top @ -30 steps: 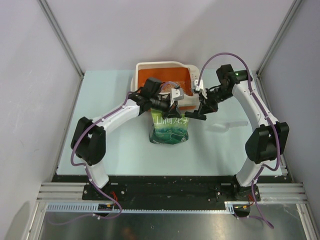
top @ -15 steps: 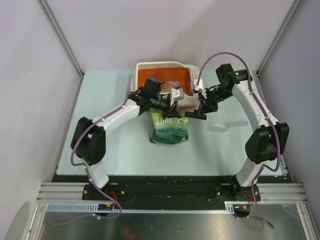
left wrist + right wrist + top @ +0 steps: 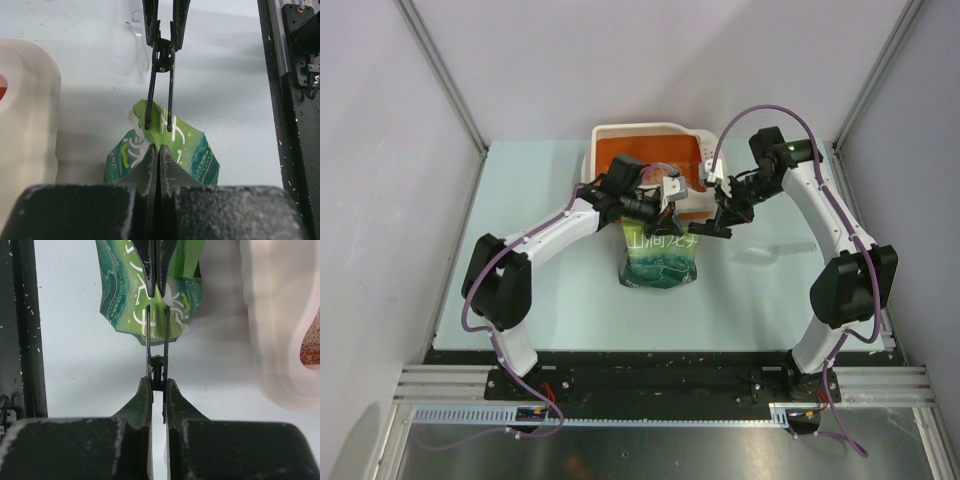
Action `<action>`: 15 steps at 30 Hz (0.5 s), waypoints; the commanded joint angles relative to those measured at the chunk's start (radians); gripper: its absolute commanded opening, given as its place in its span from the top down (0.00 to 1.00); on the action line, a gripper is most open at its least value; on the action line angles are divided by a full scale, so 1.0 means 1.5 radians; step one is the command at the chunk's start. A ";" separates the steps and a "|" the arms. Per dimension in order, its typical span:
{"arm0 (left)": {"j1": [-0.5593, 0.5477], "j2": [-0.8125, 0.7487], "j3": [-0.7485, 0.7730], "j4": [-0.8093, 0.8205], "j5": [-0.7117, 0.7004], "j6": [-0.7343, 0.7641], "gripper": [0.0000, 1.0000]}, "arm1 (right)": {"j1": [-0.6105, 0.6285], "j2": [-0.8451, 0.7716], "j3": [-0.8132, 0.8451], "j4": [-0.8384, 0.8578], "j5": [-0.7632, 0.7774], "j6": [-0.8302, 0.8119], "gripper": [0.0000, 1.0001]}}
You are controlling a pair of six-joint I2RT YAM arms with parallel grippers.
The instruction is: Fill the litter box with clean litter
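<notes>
Litter box (image 3: 640,127) rim near pouch (image 3: 660,262).

The crinkled plastic pouch (image 3: 197,150) is green with white characters. The rectangular plastic litter box (image 3: 638,127) is orange inside, cream-rimmed. The thin scissor-like tool (image 3: 162,59) is black.

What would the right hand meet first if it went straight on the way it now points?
Probably the green pouch: the thin black tool in the right hand reaches its top, where the left hand pinches it.
</notes>
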 commanded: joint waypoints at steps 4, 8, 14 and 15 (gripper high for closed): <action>-0.009 0.005 0.032 0.021 0.021 0.004 1.00 | 0.011 -0.019 -0.001 0.005 0.011 -0.012 1.00; -0.009 0.004 0.033 0.021 0.020 0.003 1.00 | 0.014 -0.025 -0.011 0.037 0.016 -0.002 1.00; -0.007 0.002 0.033 0.022 0.021 -0.001 1.00 | 0.018 -0.017 -0.006 0.053 0.026 -0.009 1.00; -0.008 0.001 0.034 0.020 0.022 -0.002 1.00 | 0.019 -0.010 -0.002 0.036 0.026 -0.028 1.00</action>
